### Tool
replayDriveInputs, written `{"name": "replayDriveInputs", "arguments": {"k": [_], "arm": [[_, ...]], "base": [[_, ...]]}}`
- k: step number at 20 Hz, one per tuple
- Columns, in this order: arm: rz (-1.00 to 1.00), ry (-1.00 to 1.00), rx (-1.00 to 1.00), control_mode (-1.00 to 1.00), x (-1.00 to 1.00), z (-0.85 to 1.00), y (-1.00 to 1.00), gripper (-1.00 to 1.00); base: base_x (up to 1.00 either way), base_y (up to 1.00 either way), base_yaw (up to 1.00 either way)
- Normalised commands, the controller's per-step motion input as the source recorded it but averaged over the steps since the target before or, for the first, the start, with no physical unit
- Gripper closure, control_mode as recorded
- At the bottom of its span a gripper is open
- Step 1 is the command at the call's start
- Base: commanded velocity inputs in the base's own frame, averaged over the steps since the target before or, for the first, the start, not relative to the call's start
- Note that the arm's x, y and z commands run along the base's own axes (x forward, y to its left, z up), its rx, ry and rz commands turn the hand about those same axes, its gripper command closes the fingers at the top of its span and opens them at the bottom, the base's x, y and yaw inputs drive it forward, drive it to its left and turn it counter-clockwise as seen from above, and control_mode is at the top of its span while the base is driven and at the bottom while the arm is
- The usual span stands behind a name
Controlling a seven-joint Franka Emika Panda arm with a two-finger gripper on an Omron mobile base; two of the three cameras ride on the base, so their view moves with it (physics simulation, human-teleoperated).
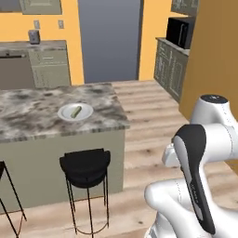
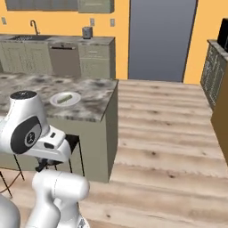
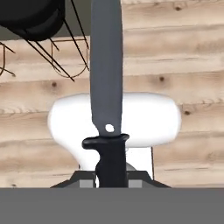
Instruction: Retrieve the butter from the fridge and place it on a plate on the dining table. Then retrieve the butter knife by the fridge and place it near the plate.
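Claw (image 3: 111, 181): clamped on the black handle of the slim dark grey butter knife (image 3: 106, 78), blade carried pointing to 12 o'clock for transport.
Dining table: the pale stick of butter (image 1: 76, 111) is set on the round white plate (image 1: 66, 115), awaiting the knife beside it.

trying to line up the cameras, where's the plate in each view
Left base view: the plate lies left of centre on the dining table, near its right end.
Right base view: upper left, on the same table, past the arm.
Hand view: not in it.
Shared landmark: the table's right corner.
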Motion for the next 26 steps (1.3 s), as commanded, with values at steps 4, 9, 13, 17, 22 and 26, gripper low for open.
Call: {"name": "replayDriveInputs", "arguments": {"k": [4,9,13,17,22,26], "arm": [[0.0,0.0,0.0,1.0,0.0,0.0,0.0,1.0],[0.0,0.0,0.0,1.0,0.0,0.0,0.0,1.0],[0.0,0.0,0.0,1.0,0.0,0.0,0.0,1.0],[0.0,0.0,0.0,1.0,0.0,0.0,0.0,1.0],[0.0,0.0,0.0,1.0,0.0,0.0,0.0,1.0],[0.0,0.0,0.0,1.0,0.0,0.0,0.0,1.0]], "base": [[0.74,-0.47,0.62],[0.73,-0.14,0.42],[0.88,-0.23,0.01],[0.95,0.08,-0.09],[0.8,0.21,-0.01],[0.1,0.07,-0.02]]}}
